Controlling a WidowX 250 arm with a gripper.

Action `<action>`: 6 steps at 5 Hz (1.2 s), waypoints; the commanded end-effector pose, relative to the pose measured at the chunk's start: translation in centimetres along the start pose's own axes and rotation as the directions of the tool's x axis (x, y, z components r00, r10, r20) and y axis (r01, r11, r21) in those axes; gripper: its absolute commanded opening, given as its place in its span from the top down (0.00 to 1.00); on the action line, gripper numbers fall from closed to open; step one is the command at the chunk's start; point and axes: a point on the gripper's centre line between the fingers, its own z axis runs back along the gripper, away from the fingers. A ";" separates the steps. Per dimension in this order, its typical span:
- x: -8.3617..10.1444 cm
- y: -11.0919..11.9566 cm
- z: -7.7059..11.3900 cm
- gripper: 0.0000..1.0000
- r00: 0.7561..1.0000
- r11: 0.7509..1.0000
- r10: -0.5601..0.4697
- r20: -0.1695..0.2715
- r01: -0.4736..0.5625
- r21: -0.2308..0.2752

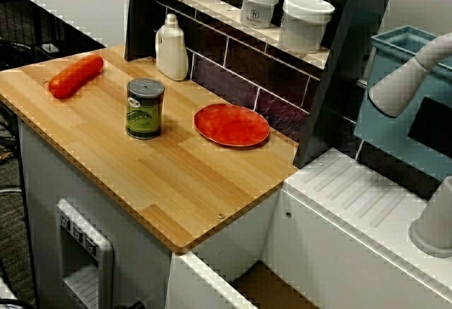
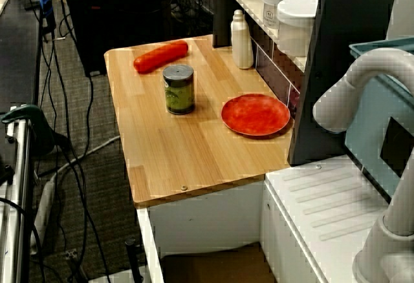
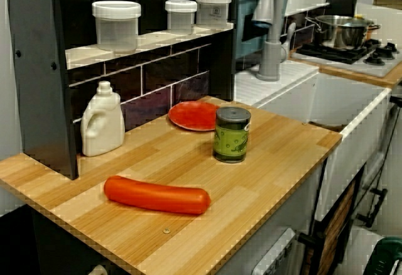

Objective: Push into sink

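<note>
Toy kitchen counter, can standing upright, sink to its side; no gripper in any view.

Front corner view: you see the green-labelled can (image 1: 145,108) standing mid-counter on the wooden counter (image 1: 176,182), the red plate (image 1: 232,125) just beside it, the red sausage (image 1: 75,75) well apart near the far edge, the white bottle (image 1: 171,47) against the tiled back wall. The sink (image 1: 265,288) shows as a white-walled basin at the bottom edge. Higher side view: same layout; sink (image 2: 213,267) sits below the counter's near end, drainboard (image 2: 333,199) beside it. Low view from the counter's far end: sausage nearest, can beyond, white-walled sink (image 3: 342,102) past the counter edge, grey faucet (image 3: 270,30) behind. You cannot tell the hand's state; it is out of frame.
</note>
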 end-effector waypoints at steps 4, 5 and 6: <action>7.3 6.5 -5.5 0.00 0.994 0.989 0.104 0.012 -0.105 0.106; 9.1 9.4 -7.5 0.00 0.994 0.984 0.104 0.023 -0.106 0.144; 11.1 11.0 -9.4 0.00 0.996 0.981 0.074 0.051 -0.082 0.174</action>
